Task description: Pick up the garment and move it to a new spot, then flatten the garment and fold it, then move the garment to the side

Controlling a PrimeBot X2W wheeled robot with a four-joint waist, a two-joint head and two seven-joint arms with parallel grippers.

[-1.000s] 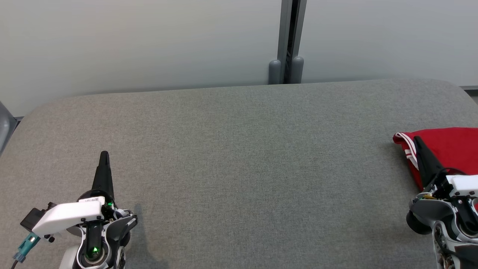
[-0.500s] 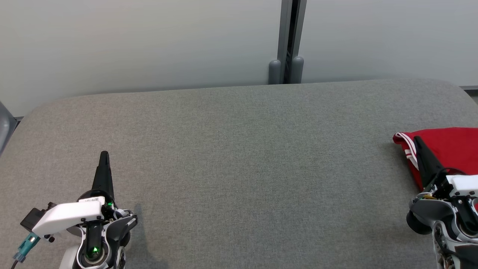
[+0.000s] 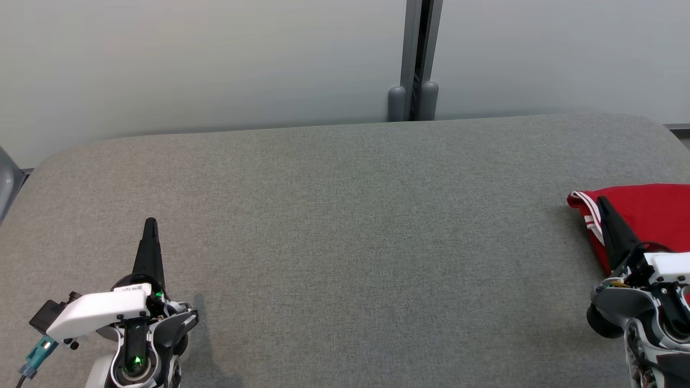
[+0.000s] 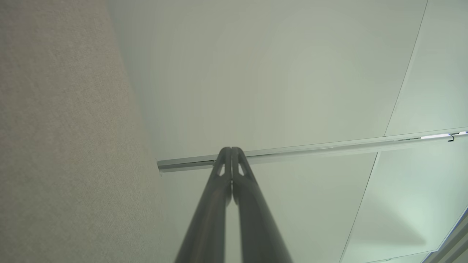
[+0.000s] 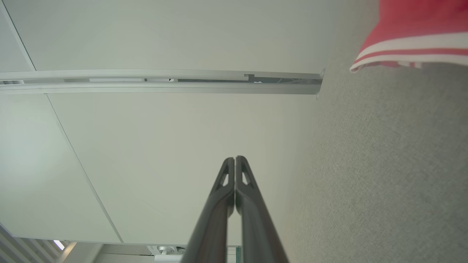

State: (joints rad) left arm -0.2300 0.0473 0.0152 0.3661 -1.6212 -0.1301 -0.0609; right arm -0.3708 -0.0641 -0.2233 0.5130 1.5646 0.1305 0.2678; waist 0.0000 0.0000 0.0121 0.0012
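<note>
Grey woven tabletop (image 3: pixel 345 242), rounded corners, folded red white-striped garment (image 3: pixel 655 213), left jaws and right jaws together.

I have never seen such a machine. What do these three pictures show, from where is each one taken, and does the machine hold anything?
This is a robot with two arms. The wide picture comes from a camera on its head, looking down at a grey padded surface. Its left arm is at the lower left, its right arm at the lower right. Each ends in jaws: two long dark fingers. The other two pictures come from cameras on the wrists, looking along those fingers toward a pale wall. Both pairs of jaws are shut and hold nothing. A red garment with white stripes lies on the surface at the right edge, near the right arm.
</note>
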